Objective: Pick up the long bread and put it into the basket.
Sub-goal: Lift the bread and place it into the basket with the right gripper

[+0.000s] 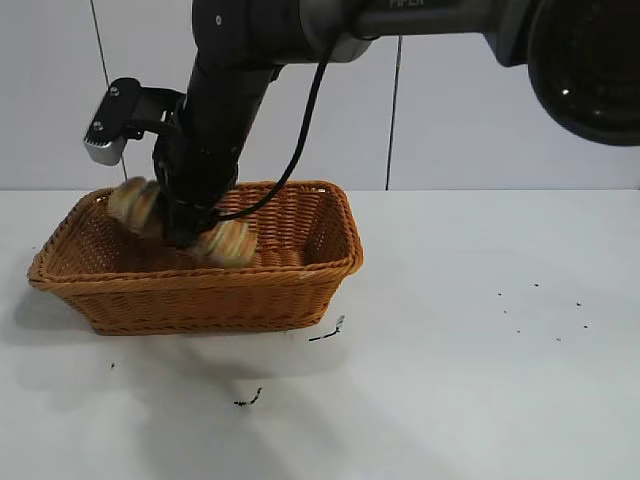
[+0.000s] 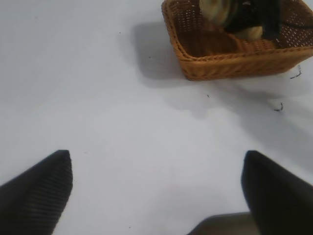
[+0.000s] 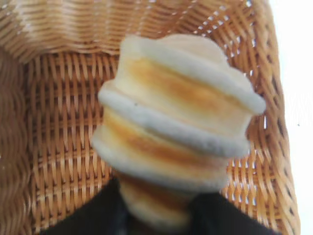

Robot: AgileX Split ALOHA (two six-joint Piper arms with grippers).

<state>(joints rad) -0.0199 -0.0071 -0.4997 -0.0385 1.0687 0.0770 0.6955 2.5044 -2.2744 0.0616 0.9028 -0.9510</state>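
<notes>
The long bread (image 1: 230,243), tan with orange-brown ridges, hangs tilted inside the wicker basket (image 1: 200,275), just above its floor. My right gripper (image 1: 185,235) reaches down from above into the basket and is shut on the loaf's middle, so an end sticks out on each side. In the right wrist view the bread (image 3: 181,112) fills the picture over the basket weave (image 3: 63,98), with the right gripper (image 3: 156,196) gripping it around its middle at the bottom. My left gripper (image 2: 156,154) hovers open over bare table, well away from the basket (image 2: 225,61).
The basket stands at the table's left in the exterior view. Small dark scraps (image 1: 325,333) lie on the white table in front of it, with more specks (image 1: 540,310) to the right. A white panelled wall is behind.
</notes>
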